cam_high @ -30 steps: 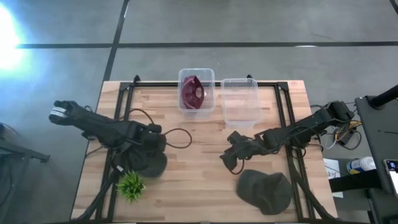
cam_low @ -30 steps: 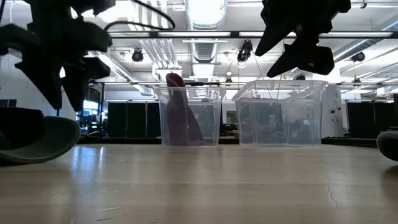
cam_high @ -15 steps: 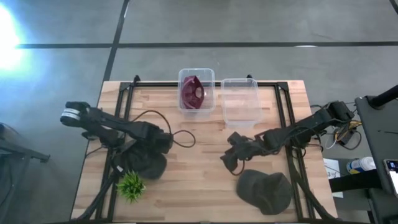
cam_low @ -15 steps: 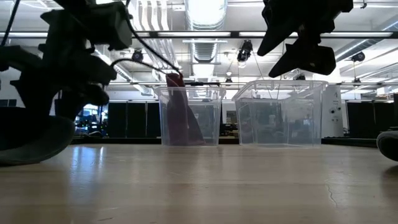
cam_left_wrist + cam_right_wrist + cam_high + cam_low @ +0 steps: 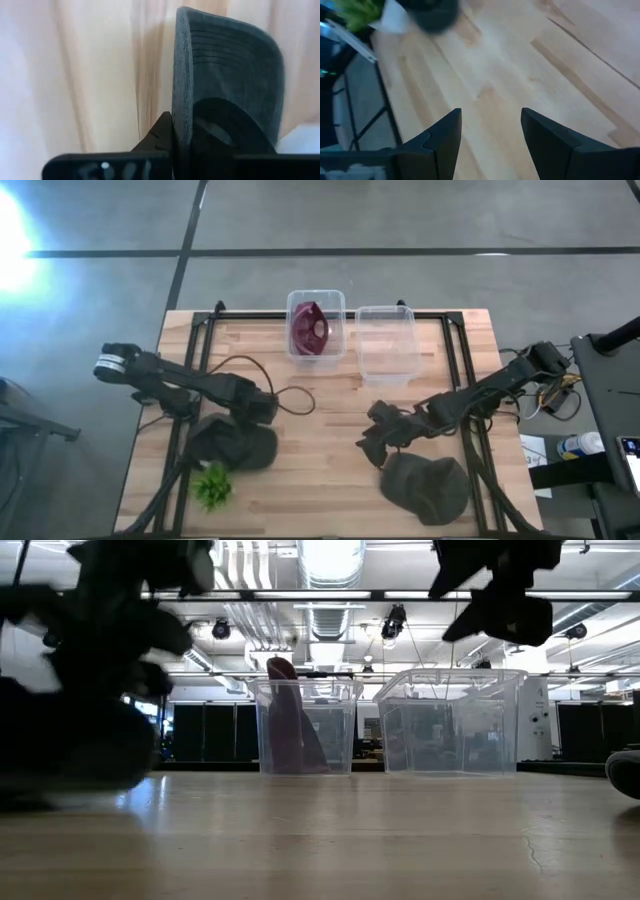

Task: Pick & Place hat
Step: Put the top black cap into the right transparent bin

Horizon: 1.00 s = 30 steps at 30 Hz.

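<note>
The left gripper (image 5: 250,412) pinches the brim of a dark hat (image 5: 232,446) at the near left of the wooden surface (image 5: 320,480), beside a small green plant (image 5: 211,488). The right gripper (image 5: 372,442) hovers with fingers spread just left of a second dark hat (image 5: 428,488) at the near right. At the far edge stand a clear bin holding a maroon hat (image 5: 311,327) and an empty clear bin (image 5: 387,345).
</note>
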Motion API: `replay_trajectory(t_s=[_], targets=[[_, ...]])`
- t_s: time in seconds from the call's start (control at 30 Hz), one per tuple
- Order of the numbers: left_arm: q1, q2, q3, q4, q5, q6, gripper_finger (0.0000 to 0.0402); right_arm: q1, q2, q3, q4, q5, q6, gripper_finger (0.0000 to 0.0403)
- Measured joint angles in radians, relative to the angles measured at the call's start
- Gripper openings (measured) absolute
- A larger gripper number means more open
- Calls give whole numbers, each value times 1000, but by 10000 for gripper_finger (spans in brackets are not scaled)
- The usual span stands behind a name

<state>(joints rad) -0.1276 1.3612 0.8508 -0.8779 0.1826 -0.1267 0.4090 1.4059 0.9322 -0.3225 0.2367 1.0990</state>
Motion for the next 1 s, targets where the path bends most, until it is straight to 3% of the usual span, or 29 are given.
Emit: replay_trajectory(t_s=[0.13, 0.37, 0.47, 0.8, 1.0], targets=[[0, -80, 109, 47, -62, -71, 6, 7, -21, 12, 64, 29, -36, 201], [2, -154, 267, 87, -342, -52, 5, 5, -72, 14, 198, 237, -53, 201], [2, -150, 320, 125, -433, -37, 5, -10, -64, 20, 206, 265, -36, 201], [2, -42, 399, 214, -438, -20, 5, -37, 11, 155, 164, 287, -94, 201], [0, -14, 413, 279, -428, -21, 5, -37, 31, 230, -53, 282, 2, 201]])
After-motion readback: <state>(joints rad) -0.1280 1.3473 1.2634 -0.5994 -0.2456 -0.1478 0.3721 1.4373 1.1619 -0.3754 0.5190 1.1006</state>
